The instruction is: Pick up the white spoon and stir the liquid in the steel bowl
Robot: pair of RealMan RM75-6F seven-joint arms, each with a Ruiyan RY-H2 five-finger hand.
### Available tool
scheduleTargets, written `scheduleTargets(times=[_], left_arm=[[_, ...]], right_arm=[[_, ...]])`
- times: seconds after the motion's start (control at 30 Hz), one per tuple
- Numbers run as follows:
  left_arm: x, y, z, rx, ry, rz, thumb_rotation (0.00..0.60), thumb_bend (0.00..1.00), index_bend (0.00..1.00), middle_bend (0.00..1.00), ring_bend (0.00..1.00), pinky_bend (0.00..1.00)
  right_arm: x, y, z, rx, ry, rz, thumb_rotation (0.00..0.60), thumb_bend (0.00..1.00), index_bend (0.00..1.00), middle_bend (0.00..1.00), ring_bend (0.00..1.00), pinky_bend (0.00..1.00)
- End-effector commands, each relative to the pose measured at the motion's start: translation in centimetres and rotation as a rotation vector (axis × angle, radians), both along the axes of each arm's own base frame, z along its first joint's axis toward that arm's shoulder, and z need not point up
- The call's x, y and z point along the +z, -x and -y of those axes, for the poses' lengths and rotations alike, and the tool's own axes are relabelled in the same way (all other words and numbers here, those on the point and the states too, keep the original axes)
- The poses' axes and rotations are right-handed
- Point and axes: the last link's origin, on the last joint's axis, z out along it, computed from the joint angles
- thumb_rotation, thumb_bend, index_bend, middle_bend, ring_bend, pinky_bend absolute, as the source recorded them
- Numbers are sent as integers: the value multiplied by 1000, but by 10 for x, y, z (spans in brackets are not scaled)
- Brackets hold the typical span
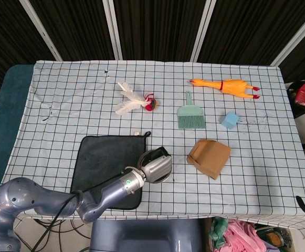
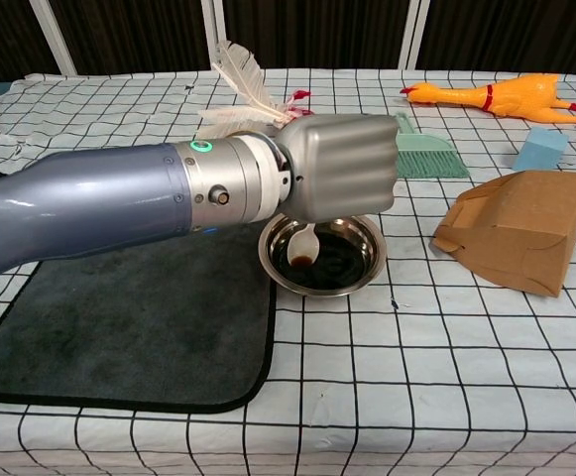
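Dark cloth mat (image 1: 107, 160) lay at the table's (image 1: 63, 105) near edge, left of centre. Left arm crossed over it from the near-left corner.

Left hand (image 2: 342, 169) clenched into a fist around the handle of the white spoon (image 2: 303, 246); handle itself hidden inside the fingers, so the exact hold could not be read. Hand sat directly above the steel bowl (image 2: 367, 273), which touched or just overlapped the mat's right edge, near the table's near edge.

Key relation: spoon hung straight down from the underside of the fist, long axis close to vertical, its bowl end at the left inner side of the steel bowl and dipped in, or at the surface of, the dark liquid (image 2: 332, 266). Brown liquid showed in the spoon's scoop. Most of the liquid lay to the right of the spoon tip, so a stirring sweep would likely carry rightward and around the wall. Judged mid-stir; spill over the shallow rim the main risk.

Right of the bowl, apart from it: brown cardboard box (image 1: 209, 158). Right hand just seen at the right edge of the head view; left hand was the only one working.
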Motion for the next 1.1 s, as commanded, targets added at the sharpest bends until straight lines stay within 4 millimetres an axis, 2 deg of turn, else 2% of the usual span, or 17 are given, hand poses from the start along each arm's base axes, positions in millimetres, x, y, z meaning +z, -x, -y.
scheduleTargets(times=[0.03,0.5,0.8,1.1], left_arm=[[-3,-3,-3,-4,-6,-7,600,511,743,1000,1000,944],[-20,-21,-10,-36,-29,-17,600,511,743,1000,1000,944],[-30,-37,0,-63,0,5,600,511,743,1000,1000,944],[-28,-38,14,-57,48,26,600,510,744,1000,1000,944]], right_arm=[[1,0,0,0,3,0,600,213,0,95,139,255],[3,1,0,1,13,2,600,212,0,95,139,255],[4,1,-1,2,14,6,600,212,0,95,139,255],[4,1,-1,2,10,7,600,212,0,94,139,255]])
